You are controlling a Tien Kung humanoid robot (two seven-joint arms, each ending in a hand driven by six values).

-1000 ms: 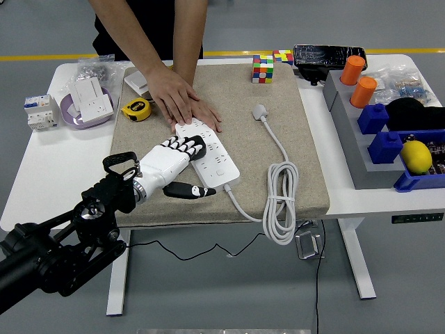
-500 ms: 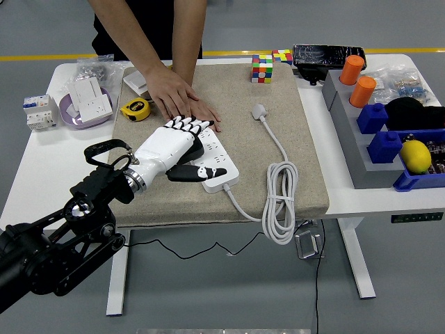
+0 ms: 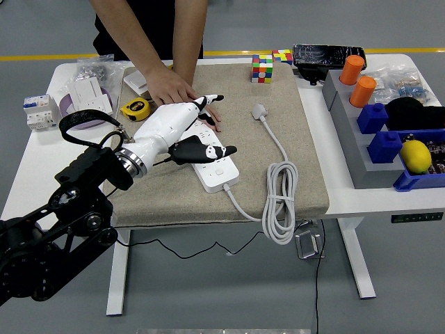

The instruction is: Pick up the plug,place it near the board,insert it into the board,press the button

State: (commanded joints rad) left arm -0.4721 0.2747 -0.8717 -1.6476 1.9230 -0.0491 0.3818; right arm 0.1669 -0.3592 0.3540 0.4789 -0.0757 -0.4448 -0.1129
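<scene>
My left hand (image 3: 186,124) hovers over the board (image 3: 214,158), fingers spread, holding nothing; a person's hand (image 3: 175,90) steadies the board's far end. Black plug is already in the board, so only the button press is left, I'd say.

Figure: your robot's left arm (image 3: 55,223) is built of black, blocky segments with round joint housings; a black cable loop (image 3: 87,125) arcs above the wrist. A ribbed metallic ring (image 3: 131,162) separates the black forearm from the left hand (image 3: 182,129), whose shell is glossy white. Its fingers (image 3: 208,99) are white with black joints and black tips, and the thumb (image 3: 205,148) is mostly black with small white patches. The person (image 3: 149,28) across from you wears a black top with short sleeves and bare forearms.
</scene>
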